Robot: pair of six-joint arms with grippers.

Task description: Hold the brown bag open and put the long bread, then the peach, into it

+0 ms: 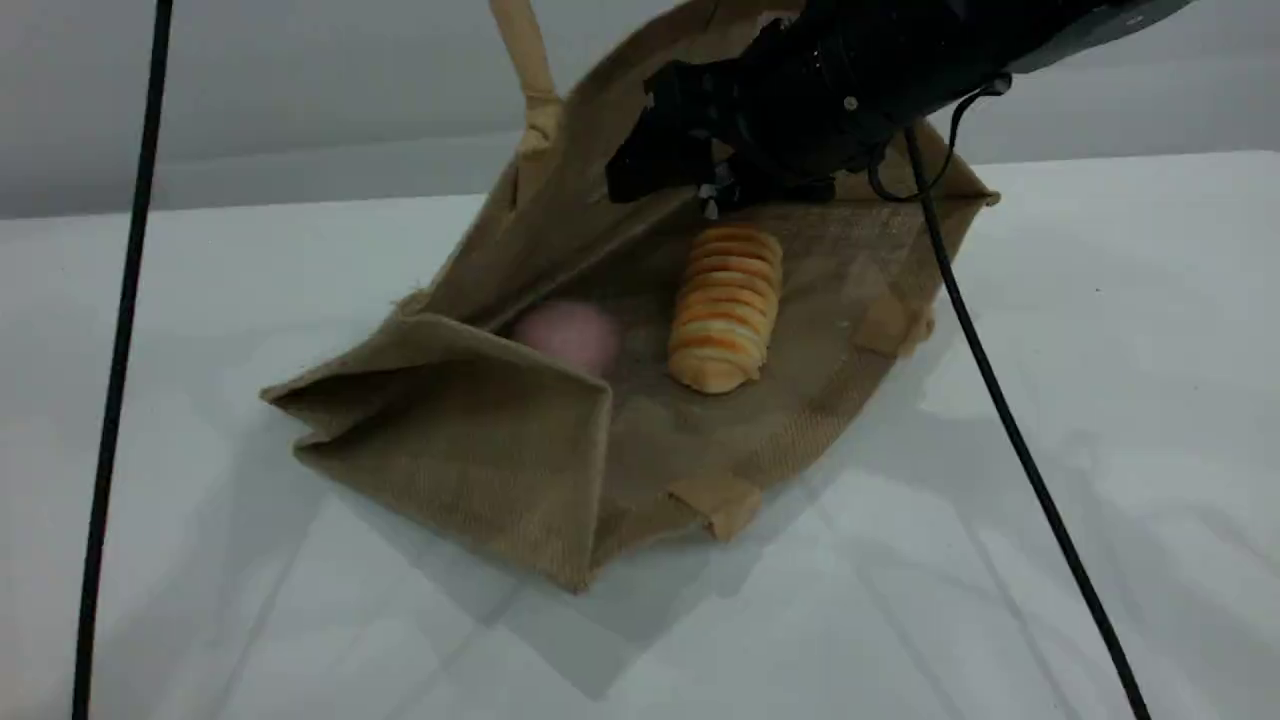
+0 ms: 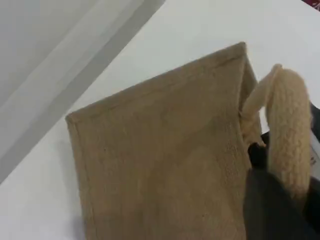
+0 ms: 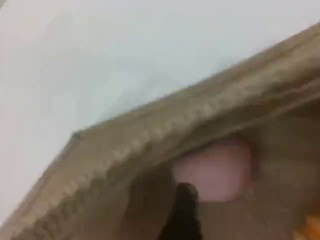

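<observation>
The brown bag point(image 1: 480, 440) lies on its side on the white table, mouth toward the right, its upper wall pulled up by a tan handle point(image 1: 525, 50) that leaves the scene view's top edge. In the left wrist view my left gripper point(image 2: 265, 170) is shut on that handle point(image 2: 290, 130), above the bag's outer wall point(image 2: 160, 165). The long bread point(image 1: 725, 305) rests inside the bag. The peach point(image 1: 570, 335) is a blurred pink ball deeper in, left of the bread. My right gripper point(image 1: 665, 165) hovers in the mouth above the bread, open and holding nothing. The peach point(image 3: 215, 170) shows past its fingertip point(image 3: 185, 210).
A black cable point(image 1: 120, 350) hangs down the left side of the scene view. Another cable point(image 1: 1000, 400) runs from the right arm across the table to the lower right. Bare white table point(image 1: 1100, 300) surrounds the bag, with a grey wall behind.
</observation>
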